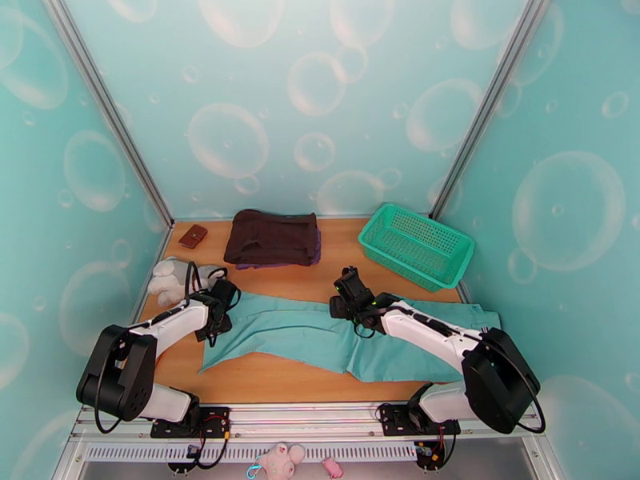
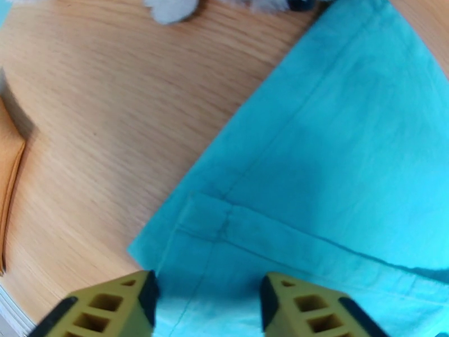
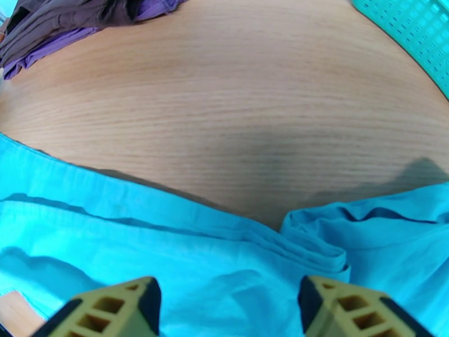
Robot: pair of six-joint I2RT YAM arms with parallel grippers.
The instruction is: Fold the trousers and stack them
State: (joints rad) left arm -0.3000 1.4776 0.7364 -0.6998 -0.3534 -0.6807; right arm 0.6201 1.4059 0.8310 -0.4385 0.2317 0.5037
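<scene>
The wooden worktop (image 1: 264, 378) carries everything. The trousers (image 1: 296, 326), light teal, lie stretched flat across it lengthwise, running from near the left edge to the right edge. They cover the middle band between the far and near edges, and a strip of bare wood shows along the near edge.

The green mesh basket (image 1: 416, 246) sits in the far right corner, apart from the trousers. A dark brown folded garment (image 1: 272, 238) with a purple layer showing beneath it lies at the middle of the far edge, well clear of the teal cloth. A pale plush toy (image 1: 172, 280) rests against the left edge, just beyond the left end of the trousers.

The left claw (image 2: 207, 293) is over the left end of the trousers, at the hemmed corner. Its two yellow fingers stand moderately apart, with teal cloth showing in the gap between them and nothing gripped. Whether the tips touch the cloth I cannot tell.

The right claw (image 3: 230, 299) is over the far side of the trousers near the worktop's middle, above a small bunched fold in the cloth. Its fingers are spread wide and hold nothing.

A small brown wallet (image 1: 193, 235) lies in the far left corner, beside the folded garment.
</scene>
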